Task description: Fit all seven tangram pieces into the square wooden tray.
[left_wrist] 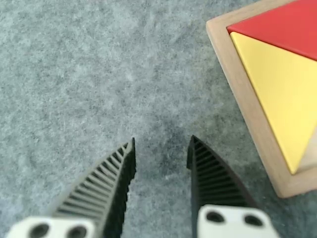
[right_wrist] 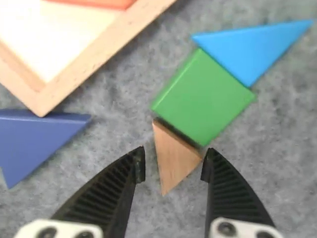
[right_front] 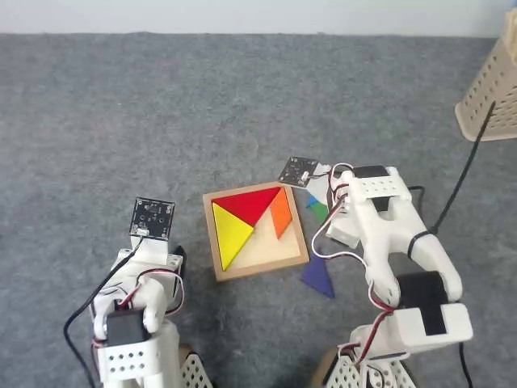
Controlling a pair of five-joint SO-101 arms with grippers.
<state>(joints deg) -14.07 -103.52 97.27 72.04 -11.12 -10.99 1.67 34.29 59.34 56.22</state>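
Looks like the pick step: right gripper (right_wrist: pixel 174 151) is straddling the small pale wooden triangle (right_wrist: pixel 173 161) against the green square block (right_wrist: pixel 203 96), jaws wide. Next it's probably needing closing, then carrying left to the square wooden tray (right_front: pixel 262 267). Left gripper (left_wrist: pixel 161 144) is hanging open.

Open carpet (right_front: pixel 121 113) left of tray (right_front: pixel 262 267), 4 loose pieces (right_front: pixel 318 276) right

Grey carpet (right_front: pixel 161 105), beige slotted basket (right_front: pixel 494 90)
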